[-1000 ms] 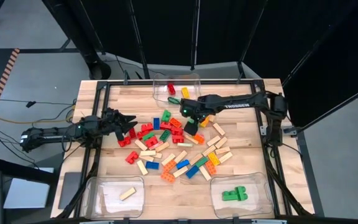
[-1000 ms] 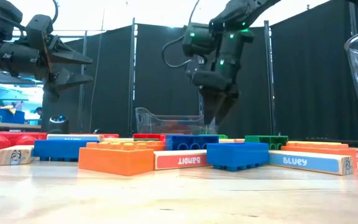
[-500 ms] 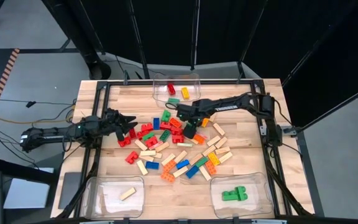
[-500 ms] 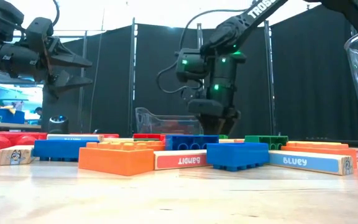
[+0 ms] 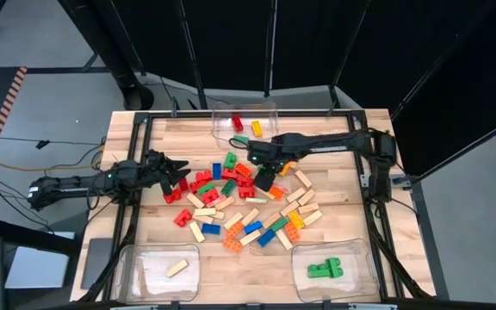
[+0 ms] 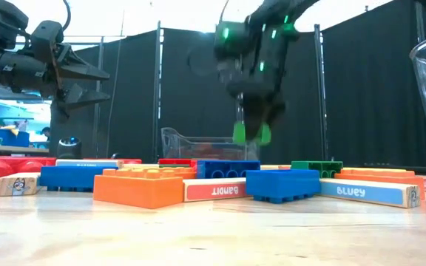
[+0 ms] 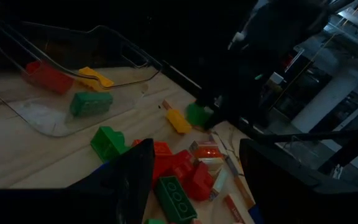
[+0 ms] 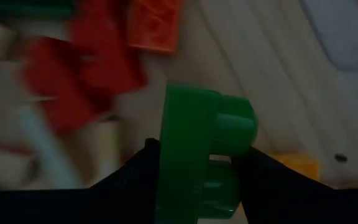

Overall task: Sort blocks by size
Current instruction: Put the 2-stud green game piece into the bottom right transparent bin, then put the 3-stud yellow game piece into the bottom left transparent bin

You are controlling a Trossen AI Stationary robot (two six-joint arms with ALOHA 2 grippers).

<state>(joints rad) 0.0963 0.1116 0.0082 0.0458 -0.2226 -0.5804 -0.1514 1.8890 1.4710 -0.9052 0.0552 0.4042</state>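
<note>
Green brick (image 8: 197,155) now lifted in right gripper (image 6: 251,134)

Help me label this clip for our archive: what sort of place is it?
Likely a robotics lab or test cell: a wooden table in a black metal frame, black curtains behind, loose cables on the bare grey floor.

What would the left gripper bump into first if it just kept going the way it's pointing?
Probably the red studded plastic bricks at the near edge of the pile, just ahead of the open left gripper. It hangs above the table, so it might pass over them.
</note>
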